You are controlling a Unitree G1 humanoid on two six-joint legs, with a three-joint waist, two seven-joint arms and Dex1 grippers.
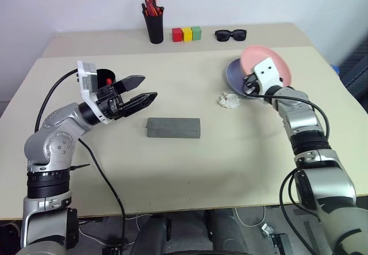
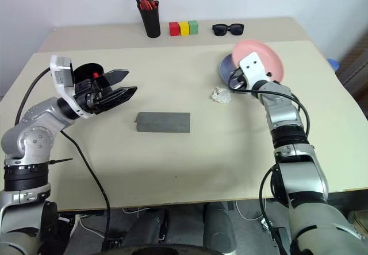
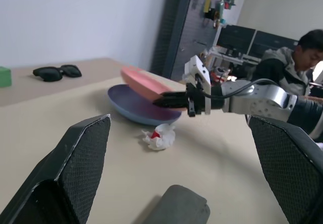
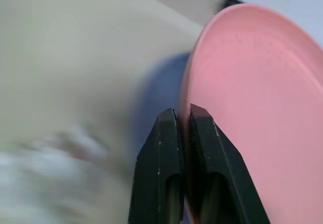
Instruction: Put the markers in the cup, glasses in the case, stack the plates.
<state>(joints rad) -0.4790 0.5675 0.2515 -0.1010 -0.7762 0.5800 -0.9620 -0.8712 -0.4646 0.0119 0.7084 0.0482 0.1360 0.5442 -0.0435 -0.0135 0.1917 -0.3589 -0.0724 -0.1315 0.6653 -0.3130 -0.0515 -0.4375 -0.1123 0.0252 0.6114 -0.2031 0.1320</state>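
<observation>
Right gripper is pinched on the rim of the pink plate, which tilts over the blue plate near the table's far right. It should lower level and centred before letting go. Left gripper hangs wide apart, empty, beside the cup.

Mid table closed oblong case — tissue wad blocks near plates.
</observation>
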